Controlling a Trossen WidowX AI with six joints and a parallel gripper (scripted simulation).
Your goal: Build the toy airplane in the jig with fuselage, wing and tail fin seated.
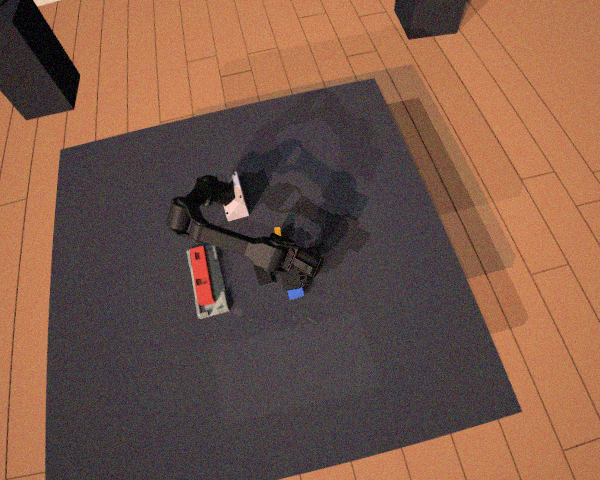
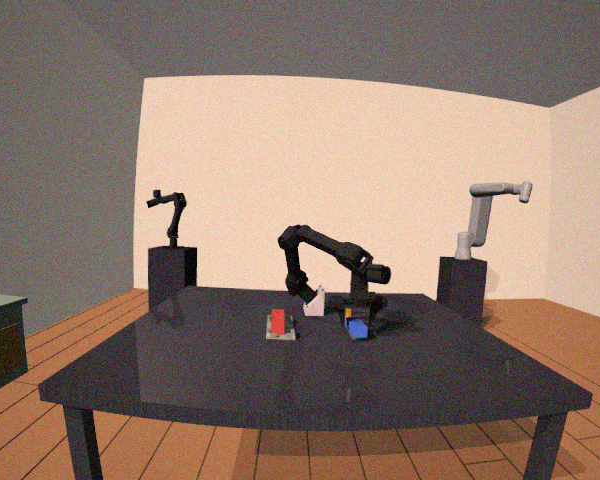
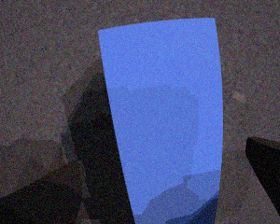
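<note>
The red fuselage (image 1: 205, 294) (image 2: 277, 321) lies along one side of the grey cradle (image 1: 218, 273) (image 2: 280, 337), both its sockets facing up; I cannot tell if it is fully flat. The blue wing (image 1: 295, 293) (image 2: 358, 329) (image 3: 168, 65) lies apart on the table, partly hidden by the arm in the top view. The small orange tail fin (image 1: 277, 230) (image 2: 348, 312) is beside the arm, behind the wing. My gripper (image 3: 167, 159) is open and empty above the wing, one finger out to each side of it in the wrist view.
The arm rises from a pale angular mount (image 1: 238, 206) (image 2: 316, 305) behind the cradle. Its links pass over the table between the cradle and the wing. Two dark pedestals (image 2: 170, 273) (image 2: 461, 284) with other arms stand beyond the table.
</note>
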